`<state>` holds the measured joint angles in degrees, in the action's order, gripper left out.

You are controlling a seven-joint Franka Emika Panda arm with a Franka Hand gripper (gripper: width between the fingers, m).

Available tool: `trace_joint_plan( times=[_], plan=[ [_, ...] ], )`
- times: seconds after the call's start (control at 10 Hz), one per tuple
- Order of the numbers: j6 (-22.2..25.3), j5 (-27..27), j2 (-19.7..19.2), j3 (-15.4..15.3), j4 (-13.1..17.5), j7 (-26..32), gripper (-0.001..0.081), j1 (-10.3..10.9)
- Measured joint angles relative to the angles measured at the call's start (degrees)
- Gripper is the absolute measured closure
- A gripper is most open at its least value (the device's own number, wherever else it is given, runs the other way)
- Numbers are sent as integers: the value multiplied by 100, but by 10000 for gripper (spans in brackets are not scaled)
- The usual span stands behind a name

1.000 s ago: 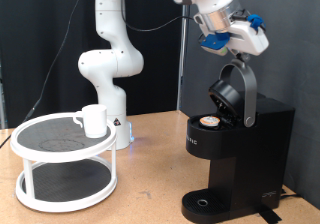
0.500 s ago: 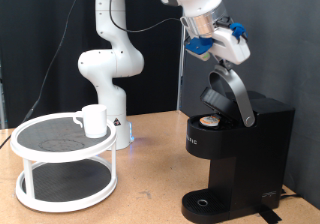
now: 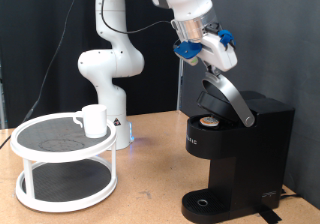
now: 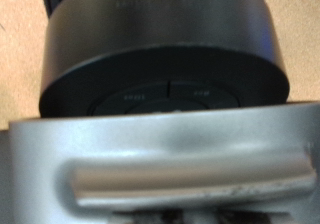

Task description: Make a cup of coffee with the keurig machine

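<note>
The black keurig machine stands at the exterior view's right with its hinged lid half raised over the pod chamber. A pod with a tan top sits in that chamber. My gripper presses on the top of the lid's silver handle. The wrist view is filled by the black lid and the silver handle bar; no fingers show there. The white cup stands on the top tier of a round shelf at the exterior view's left, far from the gripper.
The white two-tier round shelf sits on the wooden table at the left. The arm's base column rises behind it. The machine's round drip base holds nothing.
My gripper has moved down and towards the exterior view's left along with the lid handle. The lid has swung lower over the pod chamber.
</note>
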<state>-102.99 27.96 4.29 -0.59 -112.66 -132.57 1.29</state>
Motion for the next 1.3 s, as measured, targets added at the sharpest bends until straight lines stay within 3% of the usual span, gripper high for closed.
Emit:
trace_joint_plan(
  times=[0.5, 1.3],
  plan=[
    [-161, -303, -50, 25, -140, -251, 806, -87],
    [-539, -657, -404, 84, -495, -127, 806, -241]
  ],
)
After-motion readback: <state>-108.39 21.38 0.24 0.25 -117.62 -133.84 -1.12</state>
